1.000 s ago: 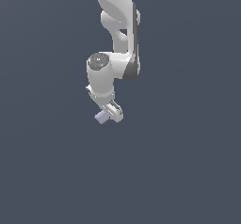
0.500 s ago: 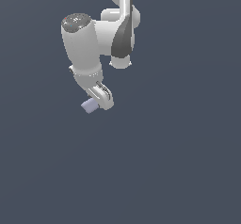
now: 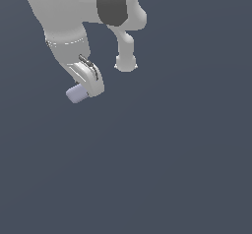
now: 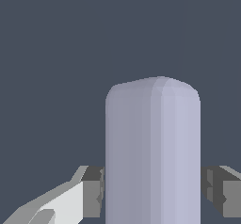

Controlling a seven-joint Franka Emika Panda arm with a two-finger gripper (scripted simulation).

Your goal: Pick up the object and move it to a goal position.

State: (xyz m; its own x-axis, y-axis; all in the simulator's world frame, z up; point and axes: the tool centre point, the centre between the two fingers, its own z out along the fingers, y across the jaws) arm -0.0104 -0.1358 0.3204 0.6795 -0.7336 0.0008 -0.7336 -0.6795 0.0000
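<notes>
The gripper [image 4: 153, 190] clamps the block [image 4: 153, 152] squarely between its jaws, one end jutting well beyond the fingertips [image 4: 94, 190], so a sharp swing could twist it loose.

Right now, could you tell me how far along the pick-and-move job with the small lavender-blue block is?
Done: the pickup. The white gripper is shut on the small pale lavender-blue oblong block; the wrist view shows a dark finger pad against each side of the block. In hand: the block hangs gripped against the plain dark background, with nothing seen under it. Left: delivering it to the goal, though no goal marker shows in either view.
</notes>
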